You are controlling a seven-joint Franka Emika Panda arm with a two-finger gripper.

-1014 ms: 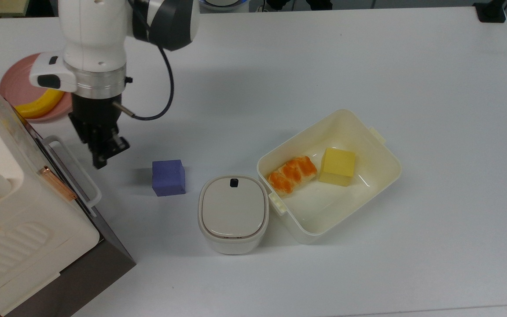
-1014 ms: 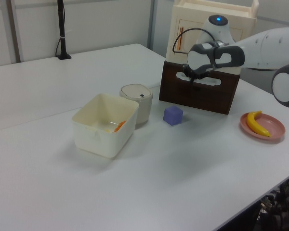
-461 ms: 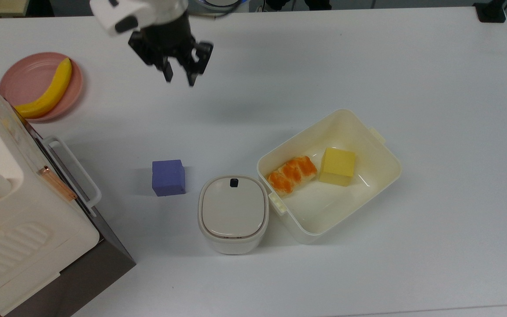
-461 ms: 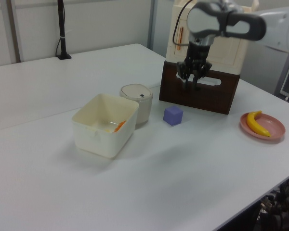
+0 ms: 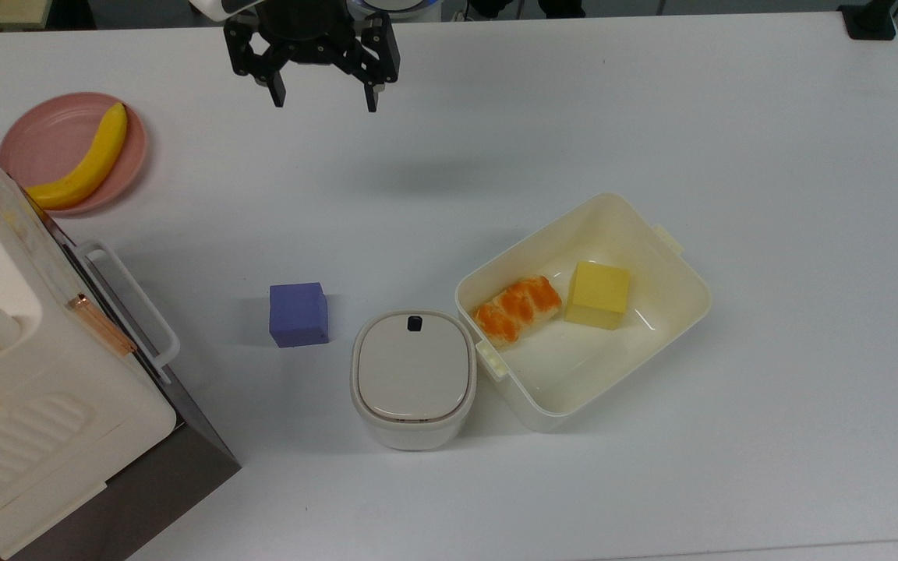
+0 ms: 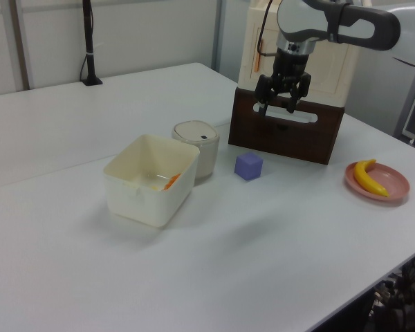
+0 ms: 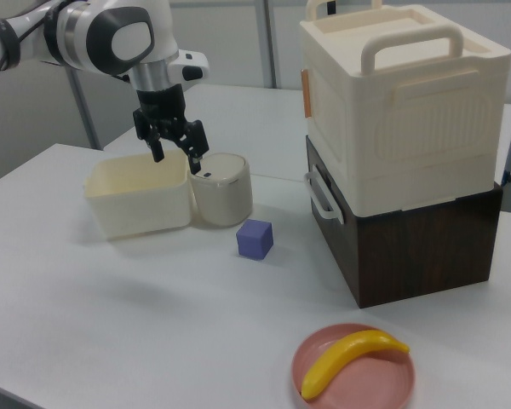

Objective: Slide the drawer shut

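above the white table (image 5: 652, 117), fingers (image 5: 278, 92) spread wide, apparently empty, well apart from the drawer (image 6: 288, 128)

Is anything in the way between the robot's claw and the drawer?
Nothing visible. The open gripper hangs above bare table. The purple block sits off to the side of the drawer, whose front sits flush under the cream cabinet.

The gripper (image 6: 282, 104) is held above the table (image 6: 69, 124) with its fingers spread, seen in front of the drawer (image 6: 288, 127). A purple cube (image 6: 248, 166) is set between drawer and lidded container (image 6: 196, 146).
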